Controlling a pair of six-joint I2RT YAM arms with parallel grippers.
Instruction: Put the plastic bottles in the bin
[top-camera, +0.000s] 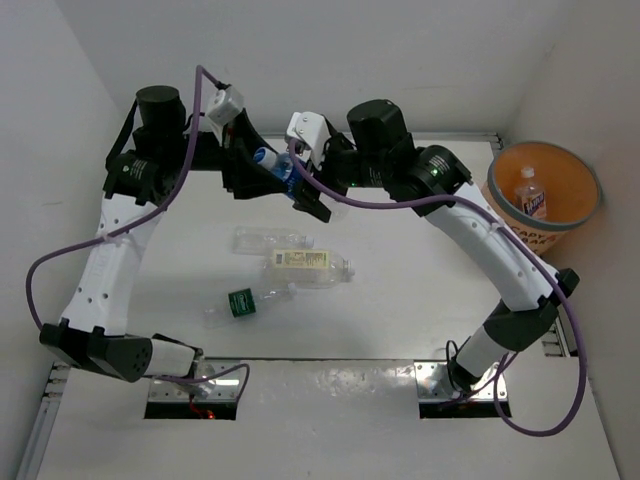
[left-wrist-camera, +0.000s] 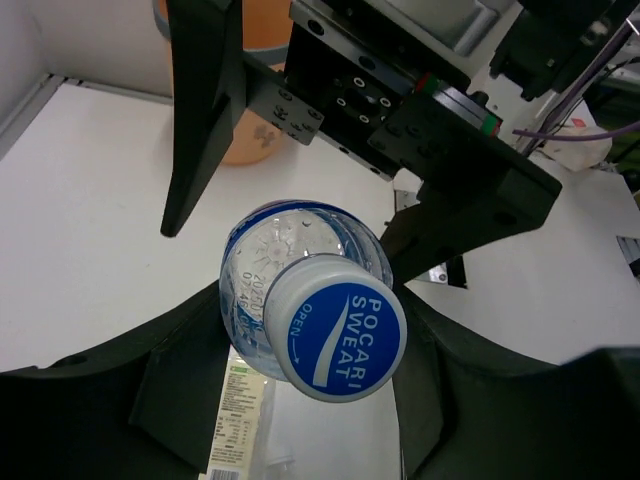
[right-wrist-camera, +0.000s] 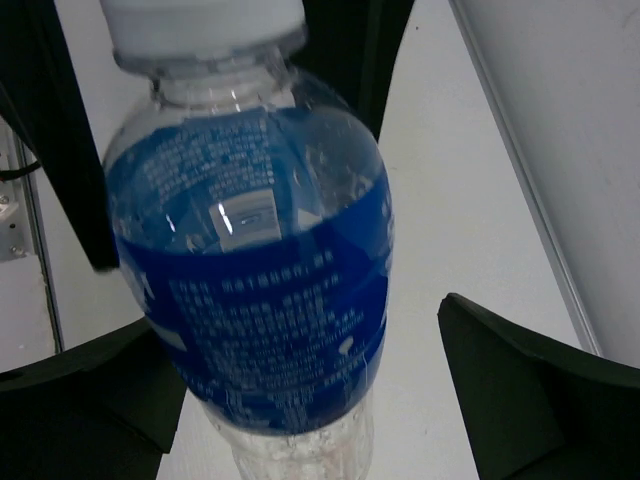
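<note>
Gripping blue-label bottle (right-wrist-camera: 255, 280) in left claw (left-wrist-camera: 312, 310), flanking it with released right claw (right-wrist-camera: 300, 330); counting one binned bottle (top-camera: 531, 193) in bin (top-camera: 596, 186), three loose bottles (top-camera: 308, 264) lying on bench (top-camera: 400, 290).

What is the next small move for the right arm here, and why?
Probably close the right gripper on the blue-label bottle: its fingers stand open on both sides of the bottle, not touching it, while the left gripper holds it. The bin stands on the right arm's side.
</note>
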